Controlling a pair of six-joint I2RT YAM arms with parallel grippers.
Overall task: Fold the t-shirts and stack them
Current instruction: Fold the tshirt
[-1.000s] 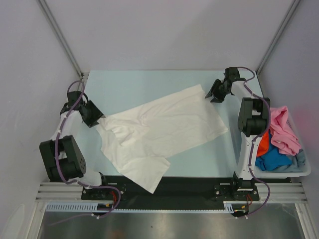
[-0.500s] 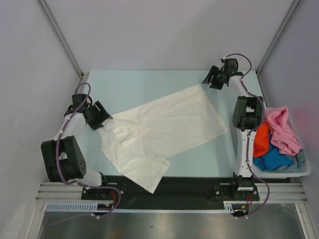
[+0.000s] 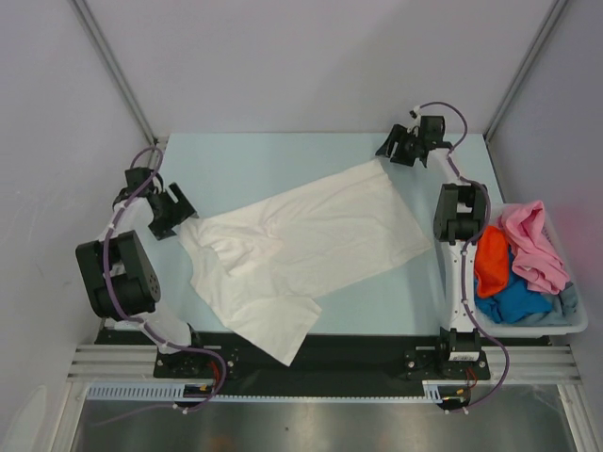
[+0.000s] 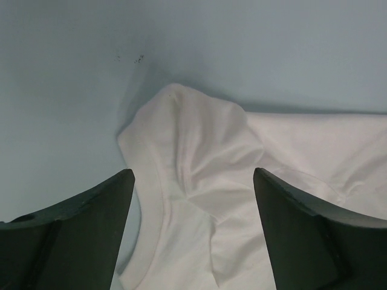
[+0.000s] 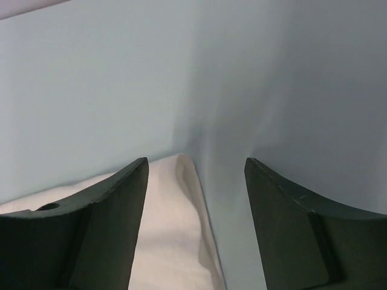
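Top: white t-shirt (image 3: 301, 250) spread on surface (image 3: 283, 160); bin (image 3: 577, 322) at right holds pink shirt (image 3: 532, 250), orange shirt (image 3: 490, 266), blue shirt (image 3: 513, 299), grey-blue shirt (image 3: 565, 301). Left wrist: left gripper (image 4: 193, 174) apart over bunched edge. Right wrist: right gripper (image 5: 196, 160) apart over shirt's far corner

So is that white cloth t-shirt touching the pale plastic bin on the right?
Apart. The top view shows bare table between the white cloth t-shirt and the pale plastic bin.

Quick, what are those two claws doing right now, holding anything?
Left gripper: open, holding nothing; the plain white cloth t-shirt lies under its spread fingers.
Right gripper: open, holding nothing, above that shirt's corner.
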